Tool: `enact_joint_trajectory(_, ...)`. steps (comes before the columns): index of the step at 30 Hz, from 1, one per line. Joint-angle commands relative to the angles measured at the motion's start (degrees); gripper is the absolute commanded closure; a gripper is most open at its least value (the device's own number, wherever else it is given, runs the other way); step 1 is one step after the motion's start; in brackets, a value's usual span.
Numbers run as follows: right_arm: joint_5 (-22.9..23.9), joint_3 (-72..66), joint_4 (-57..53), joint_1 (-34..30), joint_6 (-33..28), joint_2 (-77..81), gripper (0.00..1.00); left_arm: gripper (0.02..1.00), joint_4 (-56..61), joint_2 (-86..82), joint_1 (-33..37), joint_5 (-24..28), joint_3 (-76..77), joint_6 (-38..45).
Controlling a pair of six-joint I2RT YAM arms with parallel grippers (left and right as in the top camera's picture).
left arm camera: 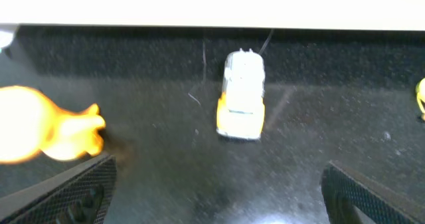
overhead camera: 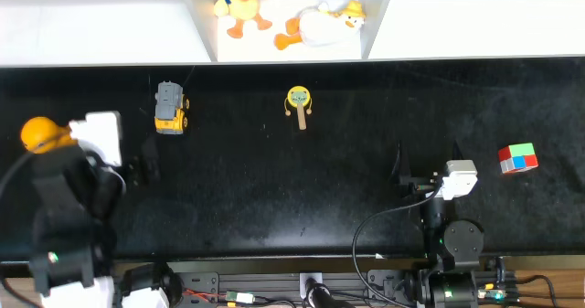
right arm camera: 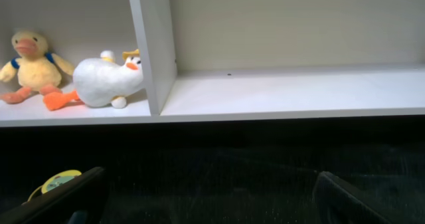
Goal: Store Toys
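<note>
On the black table (overhead camera: 366, 189): one orange toy (overhead camera: 41, 134) beside the wide-open, empty left gripper (left arm camera: 219, 191), one toy truck (overhead camera: 170, 107), one yellow paddle toy (overhead camera: 299, 102), one colour cube (overhead camera: 517, 158). Two plush toys, a yellow duck (overhead camera: 242, 2) and a white duck (overhead camera: 320, 25), lie in the middle compartment of the shelf (overhead camera: 110, 25). The right gripper (right arm camera: 209, 201) also gapes wide, empty.

No text, number, label or sign can be read in these views. The round yellow toy (overhead camera: 299, 98) on the surface (overhead camera: 384, 107) carries a greenish print on its face, but the print is too small to make out.
</note>
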Motion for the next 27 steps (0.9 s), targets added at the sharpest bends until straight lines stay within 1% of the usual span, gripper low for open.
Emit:
enact_joint_trajectory(1,-0.37,-0.76,0.22,-0.15,-0.17,-0.46,0.005,0.025,-0.85,5.07,7.37,10.05,4.31,12.68)
enact_joint_trajectory(4,-0.35,-0.76,0.22,-0.15,-0.17,-0.48,0.005,0.025,-1.27,6.56,17.07,17.73,4.59,17.99)
enact_joint_trajectory(5,-0.37,-0.76,0.22,-0.15,-0.17,-0.46,0.005,0.025,-1.42,7.13,21.33,21.46,4.59,19.93)
enact_joint_trajectory(7,-0.37,-0.76,0.22,-0.15,-0.17,-0.46,0.005,0.025,-1.66,8.07,29.0,27.36,4.61,22.82)
enact_joint_trajectory(9,-0.35,-0.76,0.22,-0.15,-0.17,-0.46,0.005,0.023,-2.38,8.79,35.47,31.45,4.7,25.99)
enact_joint_trajectory(10,-0.37,-0.76,0.22,-0.15,-0.17,-0.46,0.007,0.02,-2.71,9.07,37.79,32.52,4.7,27.45)
enact_joint_trajectory(12,-0.35,-0.76,0.22,-0.15,-0.17,-0.48,0.007,0.02,-2.86,9.31,41.29,32.52,4.7,29.55)
enact_joint_trajectory(15,-0.35,-0.76,0.22,-0.15,-0.17,-0.46,0.007,0.02,-2.82,9.94,43.76,30.12,4.7,29.99)
enact_joint_trajectory(18,-0.35,-0.76,0.22,-0.15,-0.17,-0.46,0.005,0.02,-2.32,11.61,44.61,27.54,4.7,29.97)
enact_joint_trajectory(20,-0.35,-0.76,0.22,-0.15,-0.17,-0.46,0.007,0.02,-1.27,13.44,45.16,26.88,4.7,30.01)
enact_joint_trajectory(23,-0.35,-0.76,0.22,-0.15,-0.17,-0.48,0.009,0.02,0.85,16.37,46.31,23.63,4.7,29.94)
enact_joint_trajectory(27,-0.37,-0.76,0.22,-0.15,-0.17,-0.46,0.005,0.02,5.79,21.22,46.31,23.1,4.7,29.9)
